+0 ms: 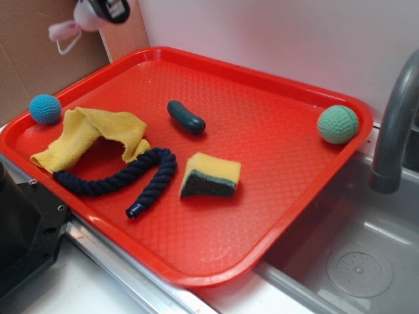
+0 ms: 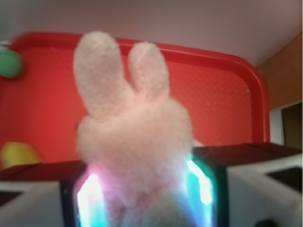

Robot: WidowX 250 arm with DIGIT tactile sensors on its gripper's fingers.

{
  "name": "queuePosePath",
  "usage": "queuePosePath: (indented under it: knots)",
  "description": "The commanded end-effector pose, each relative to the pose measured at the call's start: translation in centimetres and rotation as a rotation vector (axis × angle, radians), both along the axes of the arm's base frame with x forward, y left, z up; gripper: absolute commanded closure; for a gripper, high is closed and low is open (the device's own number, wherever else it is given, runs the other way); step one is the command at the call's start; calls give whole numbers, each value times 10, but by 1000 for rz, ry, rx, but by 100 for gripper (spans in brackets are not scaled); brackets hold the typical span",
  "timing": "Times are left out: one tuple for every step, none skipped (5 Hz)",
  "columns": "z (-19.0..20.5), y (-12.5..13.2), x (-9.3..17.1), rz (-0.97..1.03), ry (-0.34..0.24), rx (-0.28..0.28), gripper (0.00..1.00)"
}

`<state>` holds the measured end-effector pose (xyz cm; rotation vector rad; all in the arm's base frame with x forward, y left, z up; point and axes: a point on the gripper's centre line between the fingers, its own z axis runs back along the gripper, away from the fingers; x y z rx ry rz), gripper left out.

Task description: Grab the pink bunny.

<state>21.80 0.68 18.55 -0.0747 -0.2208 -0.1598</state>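
Observation:
The pink bunny (image 2: 135,137) fills the wrist view, pale and fluffy, its two long ears pointing up. Its body is squeezed between the two glowing pads (image 2: 90,198) of my gripper (image 2: 144,189), which is shut on it. In the exterior view the gripper (image 1: 98,13) is high at the top left, above the tray's far left corner, and the bunny (image 1: 65,29) hangs from it, only partly in frame. The bunny is lifted well off the red tray (image 1: 275,131).
On the tray lie a blue crochet ball (image 1: 45,108), a yellow cloth (image 1: 91,134), a dark blue rope (image 1: 121,178), a dark green pickle-shaped toy (image 1: 186,117), a yellow-and-green sponge (image 1: 210,175) and a green crochet ball (image 1: 338,124). A grey faucet (image 1: 396,124) and sink (image 1: 353,261) stand right.

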Motion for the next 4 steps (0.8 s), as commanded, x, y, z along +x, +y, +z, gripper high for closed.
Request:
queuePosePath:
  knots:
    - [49,-15,0,73,51,-65,100]
    - [59,-8,-4,136,104,-66,100]
    - [60,6,-6,166,105,-88,100]
    - [60,11,-9,161,87,-57,100]
